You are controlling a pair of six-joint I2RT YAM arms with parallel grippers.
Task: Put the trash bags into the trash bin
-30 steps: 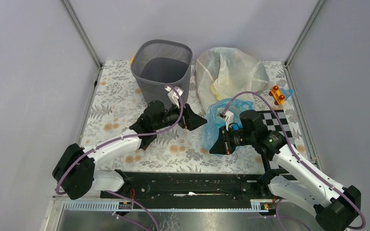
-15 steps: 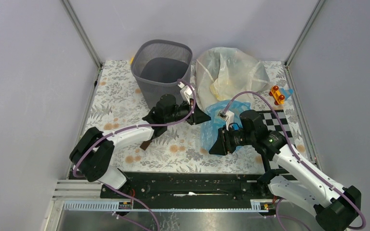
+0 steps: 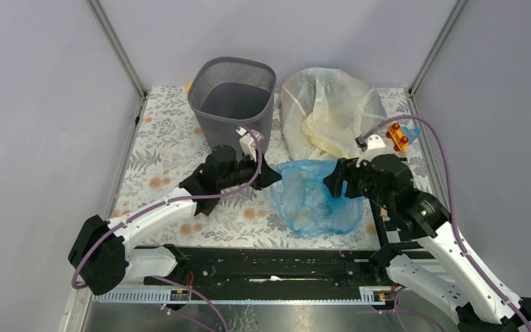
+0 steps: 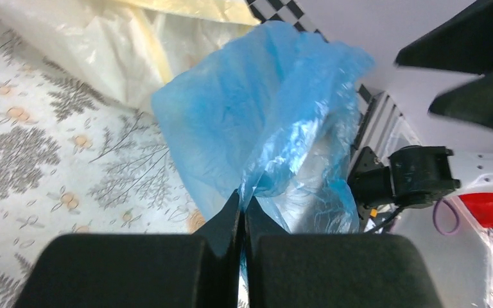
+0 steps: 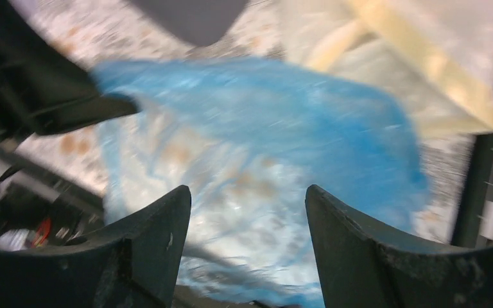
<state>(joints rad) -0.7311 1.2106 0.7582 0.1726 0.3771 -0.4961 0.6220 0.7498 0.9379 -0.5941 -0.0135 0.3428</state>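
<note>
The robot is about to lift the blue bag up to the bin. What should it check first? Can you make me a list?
1. Left gripper pinching the crinkly blue plastic bag: ok, shut on a fold.
2. Right gripper open, not holding the bag: ok.
3. Dark grey mesh trash bin upright, mouth facing up: ok.
4. Room inside the bin: ok, it looks empty.
5. Bag will lift without snagging: cannot tell.
6. Cream translucent plastic bag in the bin: not ok, it lies beside it.

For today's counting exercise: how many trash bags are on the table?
2. The blue bag lies centre-front, pinched by the left gripper; the cream bag sits behind it, right of the trash bin. No others show.
</note>
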